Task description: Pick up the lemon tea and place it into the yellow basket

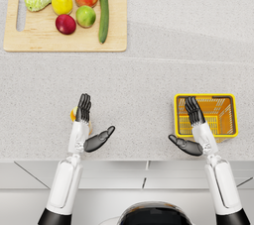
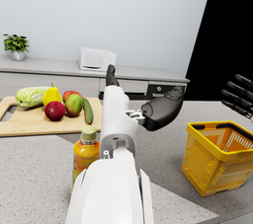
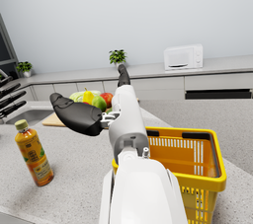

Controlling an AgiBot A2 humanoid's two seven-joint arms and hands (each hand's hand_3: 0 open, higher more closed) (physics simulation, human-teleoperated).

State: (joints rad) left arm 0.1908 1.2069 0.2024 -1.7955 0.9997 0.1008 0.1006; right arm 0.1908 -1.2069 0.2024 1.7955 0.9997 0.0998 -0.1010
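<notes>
Orange lemon tea (image 2: 86,155) beside left hand (image 1: 89,126)

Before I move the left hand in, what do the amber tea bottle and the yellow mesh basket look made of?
The amber lemon tea bottle looks like clear glossy plastic, since the liquid shows through; pale screw cap, orange label. The yellow mesh basket looks like rigid moulded plastic: slotted walls, thick smooth rim, even matte colour. Coated wire can't be ruled out.

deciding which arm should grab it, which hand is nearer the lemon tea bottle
Left. The left hand hovers right over the lemon tea bottle, mostly hiding it in the head view, holding nothing. The right hand is far across the counter, over the yellow basket.
</notes>
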